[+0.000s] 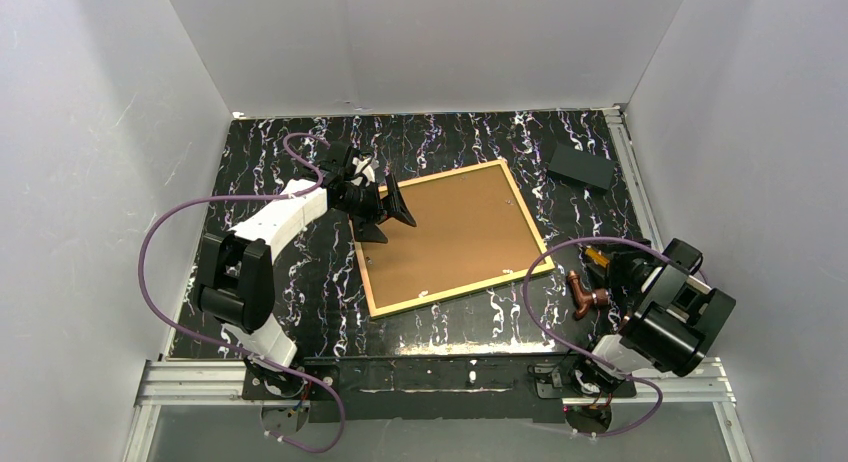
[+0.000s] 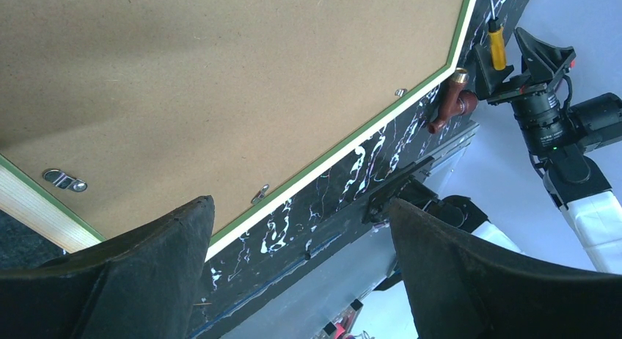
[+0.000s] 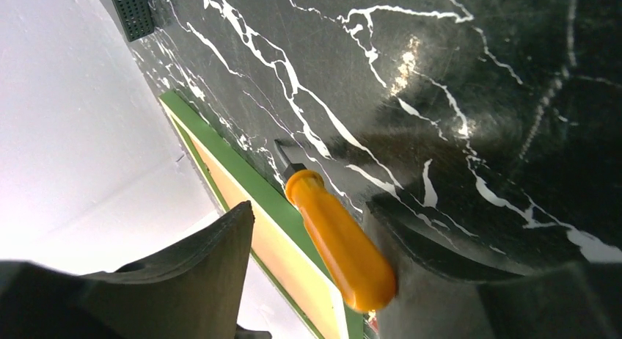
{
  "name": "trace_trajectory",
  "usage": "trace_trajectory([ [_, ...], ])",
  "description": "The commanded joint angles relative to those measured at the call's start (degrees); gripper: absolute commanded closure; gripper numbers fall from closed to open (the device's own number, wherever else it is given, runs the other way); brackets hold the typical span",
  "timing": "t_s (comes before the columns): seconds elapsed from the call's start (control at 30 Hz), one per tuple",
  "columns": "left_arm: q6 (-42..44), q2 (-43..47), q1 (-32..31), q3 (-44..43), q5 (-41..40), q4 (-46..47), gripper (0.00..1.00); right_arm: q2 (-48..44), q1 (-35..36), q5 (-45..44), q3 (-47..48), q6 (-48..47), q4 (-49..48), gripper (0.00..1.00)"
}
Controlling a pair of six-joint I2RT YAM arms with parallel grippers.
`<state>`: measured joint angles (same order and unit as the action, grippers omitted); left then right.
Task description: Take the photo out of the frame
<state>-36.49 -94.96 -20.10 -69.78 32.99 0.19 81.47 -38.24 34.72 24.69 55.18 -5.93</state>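
The frame [image 1: 460,290] lies face down on the tabletop [image 1: 470,147] directly under the left gripper [image 1: 388,222], whose jaws stand wide apart over the frame's nearer edge and hold nothing. Beyond its fingers [image 2: 147,265] spreads the brown backing panel [image 1: 450,232], with a metal hanger [image 2: 64,180] near that edge. The photo is not visible; the panel covers that whole side. The right gripper [image 3: 312,207] is well apart from the left one, low over the tabletop just off the frame's opposite corner. Its jaws are parted, and an orange-handled screwdriver [image 3: 341,243] sits between them against one finger, with a clear gap to the other. A brown pipe fitting [image 1: 587,293] lies just beside this gripper, and a black box [image 1: 580,167] lies farther beyond it.
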Motion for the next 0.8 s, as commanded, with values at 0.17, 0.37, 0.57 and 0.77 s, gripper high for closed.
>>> trace_trajectory([
  [0.17,0.29,0.72,-0.08,1.07,1.11,-3.52,0.12,-3.86,-0.25,-4.67,2.25,-5.54,11.21,0.29],
  [0.37,0.51,0.63,-0.03,1.0,0.87,-3.63,0.12,-7.2,-0.2,-5.54,2.22,-7.05,14.57,0.28],
  [0.57,0.5,0.73,-0.06,1.05,0.97,-3.79,0.11,-14.47,-0.22,-8.93,3.92,-11.45,21.99,0.27],
  [0.77,0.44,0.98,-0.05,1.03,1.02,-3.69,0.11,-18.75,0.18,-13.33,8.32,-21.12,28.6,0.27],
])
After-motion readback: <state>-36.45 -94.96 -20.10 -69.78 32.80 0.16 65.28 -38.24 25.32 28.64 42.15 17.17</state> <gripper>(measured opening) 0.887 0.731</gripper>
